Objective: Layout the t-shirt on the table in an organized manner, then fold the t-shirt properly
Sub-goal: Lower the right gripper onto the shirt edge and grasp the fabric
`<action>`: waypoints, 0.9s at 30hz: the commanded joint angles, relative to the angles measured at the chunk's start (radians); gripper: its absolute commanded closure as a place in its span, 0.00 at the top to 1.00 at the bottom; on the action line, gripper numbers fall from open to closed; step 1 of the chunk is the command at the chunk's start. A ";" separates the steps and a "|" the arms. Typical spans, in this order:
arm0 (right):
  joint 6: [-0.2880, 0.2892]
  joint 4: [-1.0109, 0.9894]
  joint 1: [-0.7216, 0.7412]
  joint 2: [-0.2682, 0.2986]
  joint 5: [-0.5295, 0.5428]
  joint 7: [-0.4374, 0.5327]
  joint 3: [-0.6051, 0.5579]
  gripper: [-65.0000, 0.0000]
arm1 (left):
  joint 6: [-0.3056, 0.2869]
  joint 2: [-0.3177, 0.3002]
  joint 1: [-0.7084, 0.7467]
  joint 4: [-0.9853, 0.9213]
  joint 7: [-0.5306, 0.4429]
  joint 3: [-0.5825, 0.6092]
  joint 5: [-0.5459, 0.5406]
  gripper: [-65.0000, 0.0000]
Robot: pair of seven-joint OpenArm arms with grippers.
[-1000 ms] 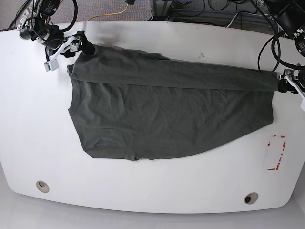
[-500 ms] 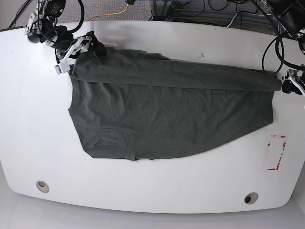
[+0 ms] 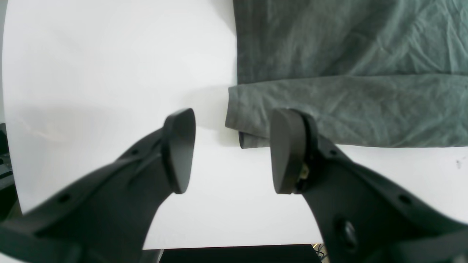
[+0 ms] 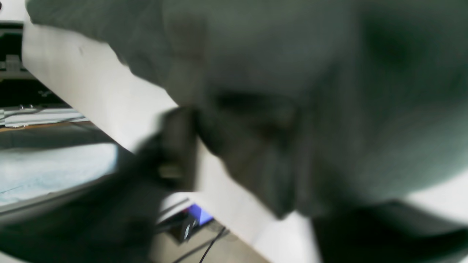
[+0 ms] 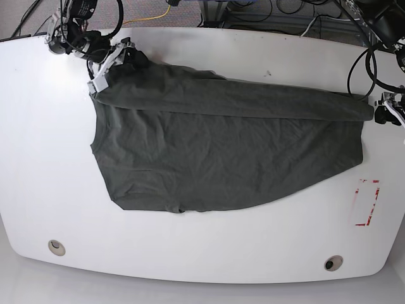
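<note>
Near desk edge: the white desk [image 5: 202, 253] lies bare along its front, with a round grommet hole [image 5: 56, 246] at one corner and another toward the opposite one.
Red tape rectangle: the marking [image 5: 366, 202] sits just beyond the shirt's end, apart from the cloth.
T-shirt: the t-shirt [image 5: 221, 152] lies spread across the middle of the desk, wrinkled, its far long edge turned over onto the body as a band.
Left gripper: the left gripper [image 3: 230, 149] hangs just off the band's corner, jaws apart, holding nothing.
Right gripper: the right gripper [image 5: 117, 56] sits at the far corner of the shirt; the wrist view is blurred, cloth fills the space between the jaws, so whether it has clamped cannot be told.
Step in hand: likely the first lengthwise fold.
Next move: probably needs both far corners gripped securely, then carried evenly toward the near edge.
</note>
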 commanded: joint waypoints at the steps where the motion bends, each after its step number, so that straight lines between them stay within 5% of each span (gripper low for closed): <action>1: 0.003 0.011 0.000 0.011 0.010 -0.001 0.005 0.04 | -0.001 -0.024 -0.011 0.017 -0.013 -0.004 -0.015 0.47; 14: 0.003 0.186 0.004 0.023 0.227 -0.080 0.005 0.03 | -0.001 -0.024 -0.013 0.017 -0.013 -0.004 -0.015 0.47; 27: 0.003 0.178 0.177 0.114 0.479 -0.082 0.000 0.03 | -0.001 -0.024 -0.014 0.017 -0.013 -0.003 -0.015 0.47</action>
